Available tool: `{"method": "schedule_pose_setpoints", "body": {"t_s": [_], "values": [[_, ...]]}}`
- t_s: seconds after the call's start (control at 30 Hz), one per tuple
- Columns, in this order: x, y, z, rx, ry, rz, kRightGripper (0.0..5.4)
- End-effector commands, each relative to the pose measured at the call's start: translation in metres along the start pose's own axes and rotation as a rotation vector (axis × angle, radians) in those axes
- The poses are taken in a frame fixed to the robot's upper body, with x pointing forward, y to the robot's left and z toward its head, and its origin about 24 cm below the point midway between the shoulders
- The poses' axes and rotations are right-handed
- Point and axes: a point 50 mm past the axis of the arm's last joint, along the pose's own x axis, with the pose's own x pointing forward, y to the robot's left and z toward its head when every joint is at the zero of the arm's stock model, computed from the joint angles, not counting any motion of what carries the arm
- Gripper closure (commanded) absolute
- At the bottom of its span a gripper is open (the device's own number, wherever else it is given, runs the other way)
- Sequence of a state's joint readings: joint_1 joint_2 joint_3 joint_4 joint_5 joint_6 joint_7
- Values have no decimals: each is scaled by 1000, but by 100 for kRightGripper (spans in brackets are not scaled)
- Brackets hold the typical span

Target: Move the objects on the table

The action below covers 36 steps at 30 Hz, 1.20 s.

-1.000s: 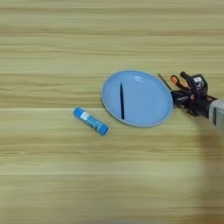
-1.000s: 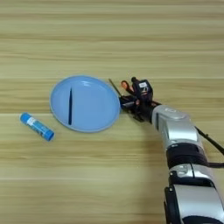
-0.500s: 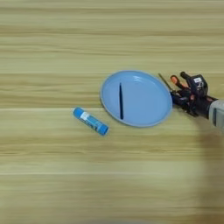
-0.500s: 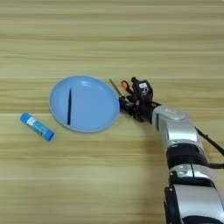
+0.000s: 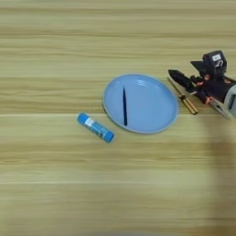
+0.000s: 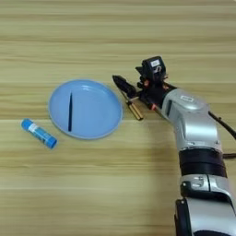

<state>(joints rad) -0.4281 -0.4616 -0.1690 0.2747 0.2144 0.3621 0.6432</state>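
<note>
Black two-fingered gripper (image 6: 123,85), grip impossible to tell, yellow-handled screwdriver (image 6: 132,107) just below it, smooth round light-blue plate (image 6: 99,109) to its left holding thin black stick (image 6: 70,112), blue glue stick (image 5: 95,127) beyond, striped wood-grain table (image 5: 60,55)

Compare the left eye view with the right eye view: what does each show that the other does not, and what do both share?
Only the left eye view shows the extra stretch of bare table to the left of the blue tube.

Only the right eye view shows the silver forearm running down to the bottom edge, with a black cable beside it.

Both show the light-blue plate with the thin black stick lying on it, the blue tube to its left, the screwdriver just right of the plate, and the gripper over it.
</note>
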Motion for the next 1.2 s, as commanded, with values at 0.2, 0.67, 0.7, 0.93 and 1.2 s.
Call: {"method": "schedule_pose_setpoints", "body": {"t_s": [0.2,0.67,0.7,0.93,1.2], "values": [[3,35,40,-71,-124,104,4],[32,75,10,-27,8,188,4],[33,76,8,-24,15,191,4],[40,90,-8,-11,69,215,4],[46,86,-23,21,131,168,4]]}}
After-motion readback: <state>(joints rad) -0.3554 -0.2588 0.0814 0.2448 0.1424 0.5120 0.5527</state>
